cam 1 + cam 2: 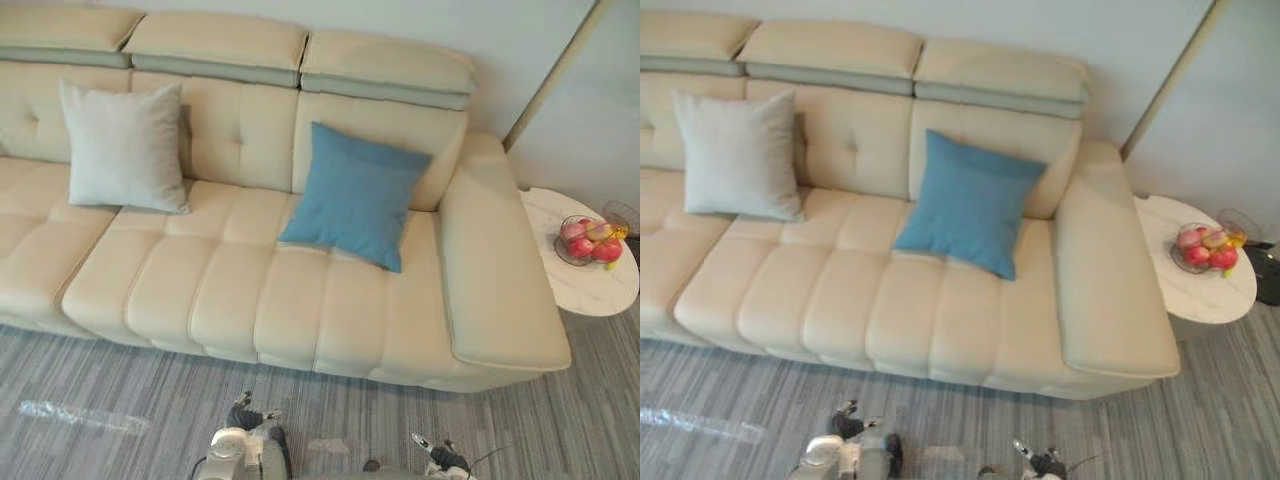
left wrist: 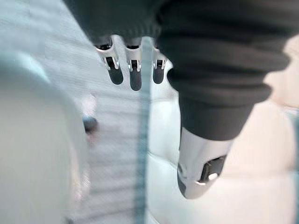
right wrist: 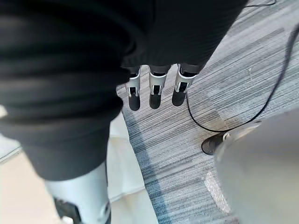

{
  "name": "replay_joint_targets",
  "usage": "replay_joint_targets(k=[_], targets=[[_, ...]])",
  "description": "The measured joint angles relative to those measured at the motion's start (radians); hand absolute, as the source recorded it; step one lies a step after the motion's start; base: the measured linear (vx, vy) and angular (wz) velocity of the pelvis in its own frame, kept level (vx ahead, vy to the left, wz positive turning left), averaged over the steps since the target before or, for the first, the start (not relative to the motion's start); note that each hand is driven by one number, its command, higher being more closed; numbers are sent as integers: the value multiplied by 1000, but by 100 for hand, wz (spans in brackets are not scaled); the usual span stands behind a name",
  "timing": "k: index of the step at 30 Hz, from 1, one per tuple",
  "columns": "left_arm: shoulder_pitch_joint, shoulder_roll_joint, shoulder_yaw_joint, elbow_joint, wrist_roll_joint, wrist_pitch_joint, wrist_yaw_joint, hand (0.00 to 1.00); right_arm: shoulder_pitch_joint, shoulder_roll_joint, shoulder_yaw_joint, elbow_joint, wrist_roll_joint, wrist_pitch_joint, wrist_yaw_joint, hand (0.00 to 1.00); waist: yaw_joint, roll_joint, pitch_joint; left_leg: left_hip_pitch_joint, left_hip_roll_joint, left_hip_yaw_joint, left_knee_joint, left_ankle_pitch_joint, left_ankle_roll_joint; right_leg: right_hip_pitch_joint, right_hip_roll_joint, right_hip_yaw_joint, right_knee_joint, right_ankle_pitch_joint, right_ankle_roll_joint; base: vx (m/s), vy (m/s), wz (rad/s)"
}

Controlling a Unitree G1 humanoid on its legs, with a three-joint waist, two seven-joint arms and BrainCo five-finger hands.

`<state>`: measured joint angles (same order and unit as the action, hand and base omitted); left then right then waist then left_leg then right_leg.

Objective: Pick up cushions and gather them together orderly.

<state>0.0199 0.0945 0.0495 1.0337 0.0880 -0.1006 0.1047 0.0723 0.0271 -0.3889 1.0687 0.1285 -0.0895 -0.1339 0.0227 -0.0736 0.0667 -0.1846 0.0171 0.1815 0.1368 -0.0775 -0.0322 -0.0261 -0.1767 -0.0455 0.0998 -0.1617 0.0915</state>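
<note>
The gathering has not begun; this reads as the approach step. The grey cushion (image 1: pixel 124 146) leans upright on the backrest of the sofa (image 1: pixel 250 290), towards the left of the seat as seen from the head; the blue cushion (image 1: pixel 355 193) leans on the backrest near the right end, just beside the armrest (image 1: pixel 495 270); the two are well apart, with a bare backrest panel between them.

The left hand (image 2: pixel 134 77) hangs low over the carpet (image 1: pixel 120 380) by the sofa's front edge, fingers straight and relaxed, nothing in it; the right hand (image 3: pixel 156 93) hangs likewise, loose and empty.

The next move probably calls for stepping closer and reaching over the front edge to one cushion, perhaps the blue one, taking it by an edge, then carrying it across to stand beside the grey one.

Past the armrest, a side table (image 1: pixel 585 292) carries a wire bowl (image 1: pixel 558 247) holding fruit (image 1: pixel 583 245), red and yellow pieces; it plays no part in the task.
</note>
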Motion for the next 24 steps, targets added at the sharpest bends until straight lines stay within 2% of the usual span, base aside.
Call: replay_joint_targets(k=[3,8,11,16,21,22,24], targets=[[2,12,0,18,31,0,2,0,-14,7,-2,18,-1,4,4,0,-4,3,-4,56,-20,0,-109,55,-3,19,-6,-1,-33,31,8,40,14,-3],[5,4,-1,50,50,0,1,0,-15,-1,-2,19,0,8,6,0,-16,15,-8,123,-25,0,-217,114,3,32,7,0,-38,36,7,94,-33,-4],[2,1,-1,60,51,0,1,0,-15,-14,-2,24,0,8,6,0,-22,17,-8,150,-24,0,-238,117,2,51,11,-1,-45,38,4,112,-35,-1],[2,4,-1,61,68,0,1,0,-32,-31,-1,49,0,7,5,0,-24,25,-11,170,-8,-1,-238,117,2,78,26,-3,-59,80,-17,81,-22,-4],[6,4,-1,64,69,0,1,0,-32,-30,-1,51,-3,7,5,0,-26,28,-9,193,-6,-4,-238,117,2,95,26,-5,-60,94,-19,7,-4,1],[-8,11,-36,78,69,0,0,0,-52,-63,11,59,-9,10,1,0,-40,43,30,176,13,-53,-247,136,-28,69,48,-34,-54,56,-4,-73,-6,-1],[-9,9,-37,79,69,0,-1,0,-51,-68,10,59,-8,11,0,0,-45,48,32,165,6,-54,-247,141,-25,59,45,-36,-53,39,-1,-125,14,2]])
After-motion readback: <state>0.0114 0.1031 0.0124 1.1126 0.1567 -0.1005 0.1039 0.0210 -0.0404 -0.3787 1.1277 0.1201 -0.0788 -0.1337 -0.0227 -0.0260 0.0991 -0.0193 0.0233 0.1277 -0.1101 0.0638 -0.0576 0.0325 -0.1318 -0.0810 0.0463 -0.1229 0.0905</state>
